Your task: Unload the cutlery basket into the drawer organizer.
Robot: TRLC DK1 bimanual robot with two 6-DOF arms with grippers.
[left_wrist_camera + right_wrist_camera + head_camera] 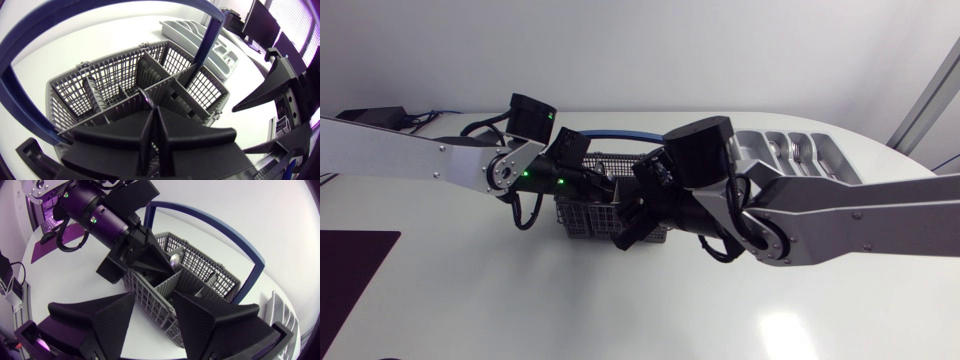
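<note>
fingers of my left tool (151, 117) are pressed together down in the cutlery basket (107, 75), seemingly pinching a spoon (146, 96), the only piece i can see there. my right tool (154, 300) hangs spread apart over the basket's wall. the drawer organizer (798, 155) sits beyond it on the counter (520, 300). i judge unloading nearly done, with this spoon left.

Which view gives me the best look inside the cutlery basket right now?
Left wrist view: it looks down into the cutlery basket, dividers clear. Head view: left arm and right arm cover most of it. Right wrist view: one side only, the left hand blocking part.
</note>
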